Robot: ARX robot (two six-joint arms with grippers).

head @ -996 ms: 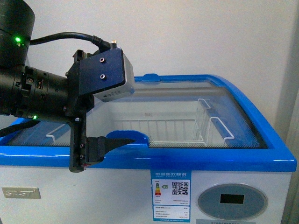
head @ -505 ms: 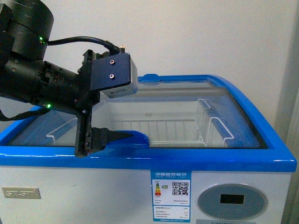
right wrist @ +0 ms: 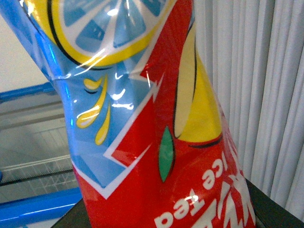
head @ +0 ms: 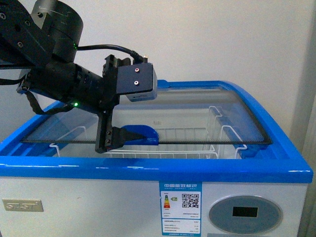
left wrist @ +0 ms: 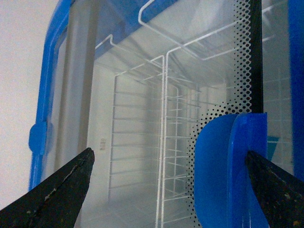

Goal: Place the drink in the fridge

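Note:
The fridge (head: 148,168) is a white chest with a blue rim, right in front of me. Its curved glass lid (head: 197,116) is slid part way back, leaving a gap along the front rim. My left gripper (head: 116,138) is open, and its jaws stand on either side of the lid's blue handle (head: 141,134). In the left wrist view the handle (left wrist: 223,175) sits between the black fingertips (left wrist: 71,185), close to one of them. My right gripper (right wrist: 166,223) is shut on the drink (right wrist: 156,142), whose blue, yellow and red label fills the right wrist view. The right arm is out of the front view.
White wire baskets (head: 163,148) hang inside the fridge under the glass. A display panel (head: 245,212) and an energy sticker (head: 180,205) are on the front. A white wall stands behind. In the right wrist view, the fridge rim (right wrist: 28,209) is beside a pleated curtain (right wrist: 266,71).
My left arm has lifted and swung right with the blue handle between its jaws. The glass lid has slid back from the front rim, opening a gap over the baskets.

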